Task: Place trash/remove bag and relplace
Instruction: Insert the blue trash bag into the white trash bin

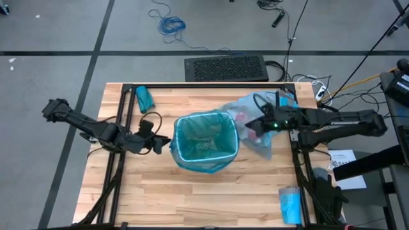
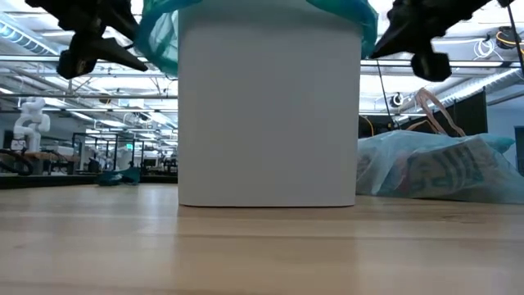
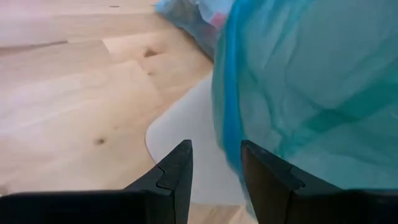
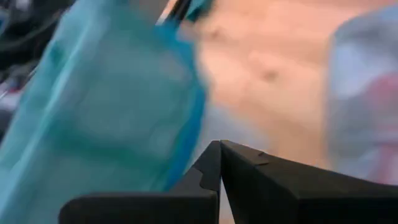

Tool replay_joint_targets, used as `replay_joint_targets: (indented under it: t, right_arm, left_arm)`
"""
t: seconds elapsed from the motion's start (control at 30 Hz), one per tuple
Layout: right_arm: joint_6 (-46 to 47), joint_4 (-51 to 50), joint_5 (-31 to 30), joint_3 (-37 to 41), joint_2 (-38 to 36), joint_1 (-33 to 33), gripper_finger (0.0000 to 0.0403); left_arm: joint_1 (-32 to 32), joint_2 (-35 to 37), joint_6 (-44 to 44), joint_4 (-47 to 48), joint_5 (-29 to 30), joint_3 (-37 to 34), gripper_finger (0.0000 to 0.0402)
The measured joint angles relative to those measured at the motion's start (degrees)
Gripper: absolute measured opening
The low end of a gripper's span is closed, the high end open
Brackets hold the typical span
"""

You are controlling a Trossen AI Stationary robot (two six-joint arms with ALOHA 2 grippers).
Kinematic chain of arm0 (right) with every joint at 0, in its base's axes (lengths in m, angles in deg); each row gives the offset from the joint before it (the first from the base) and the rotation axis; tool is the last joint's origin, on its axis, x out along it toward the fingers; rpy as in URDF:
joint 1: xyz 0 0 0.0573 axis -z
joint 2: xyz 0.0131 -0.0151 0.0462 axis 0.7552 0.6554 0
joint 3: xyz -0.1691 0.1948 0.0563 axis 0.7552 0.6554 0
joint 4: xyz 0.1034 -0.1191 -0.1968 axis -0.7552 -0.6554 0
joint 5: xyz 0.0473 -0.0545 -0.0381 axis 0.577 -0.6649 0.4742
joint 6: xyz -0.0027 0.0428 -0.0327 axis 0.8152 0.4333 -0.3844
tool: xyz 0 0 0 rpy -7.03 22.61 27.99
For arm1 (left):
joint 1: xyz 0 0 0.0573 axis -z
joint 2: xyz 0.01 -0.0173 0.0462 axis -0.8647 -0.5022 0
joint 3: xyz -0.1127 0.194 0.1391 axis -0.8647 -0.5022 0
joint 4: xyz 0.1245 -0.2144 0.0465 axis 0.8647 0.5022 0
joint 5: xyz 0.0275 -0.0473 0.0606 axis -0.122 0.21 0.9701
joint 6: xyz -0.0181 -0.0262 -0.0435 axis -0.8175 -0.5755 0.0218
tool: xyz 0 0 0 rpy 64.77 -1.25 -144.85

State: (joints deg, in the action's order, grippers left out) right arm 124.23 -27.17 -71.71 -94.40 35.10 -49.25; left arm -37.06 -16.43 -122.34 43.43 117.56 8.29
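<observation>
A white bin (image 1: 206, 167) stands mid-table, lined with a darker teal-green bag (image 1: 204, 142) whose edge is turned down over the rim (image 2: 160, 37). The pale see-through bag (image 1: 259, 124) lies on the table right of the bin, with trash showing pink inside it (image 1: 241, 117); it also shows in the low view (image 2: 442, 168). My left gripper (image 1: 165, 144) is open at the bin's left rim (image 3: 214, 171). My right gripper (image 1: 248, 126) is shut, raised above the pale bag by the bin's right rim (image 4: 219, 163). My left gripper slants down from the table's left. The teal liner's turned-down edge (image 3: 229, 146) runs right beside one finger (image 3: 267, 180), with the bin's white wall (image 3: 186, 124) behind the gap. Whether that finger touches the plastic I cannot tell.
A small teal packet (image 1: 145, 98) lies at the far left and a blue folded packet (image 1: 291, 204) at the near right. Black frame rails (image 1: 121, 128) run along both sides of the table. A keyboard (image 1: 225, 68) sits beyond the far edge.
</observation>
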Motion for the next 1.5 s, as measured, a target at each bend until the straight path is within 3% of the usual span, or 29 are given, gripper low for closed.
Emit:
replay_joint_targets:
  t: [0.23,0.43,0.73,1.0,1.23,1.5]
  right_arm:
    - [5.26,7.59,-5.53,0.04,6.84,-10.5,0.0]
    - [3.72,20.47,-4.33,0.04,12.87,-9.75,0.0]
    - [2.27,24.53,-2.34,0.06,17.01,-7.04,0.0]
    - [2.11,23.77,-1.2,0.07,16.33,-6.54,0.0]
    - [2.02,23.66,-1.05,0.04,14.34,-6.52,0.0]
    - [0.75,21.44,-1.07,0.04,7.12,-6.52,0.0]
  left_arm:
    - [-1.08,-2.94,1.52,-4.05,1.64,0.0,0.0132]
    - [-3.83,-2.81,6.32,-8.33,1.38,0.02,0.0132]
    - [-11.46,-2.7,13.08,-8.83,-4.33,0.0,0.0132]
    - [-13.61,-2.7,13.6,-9.34,-8.74,0.0,0.0132]
    - [-12.95,-2.34,11.6,-8.97,-9.16,0.61,0.0132]
    - [-11.72,1.58,13.22,-8.41,-7.02,2.16,0.0132]
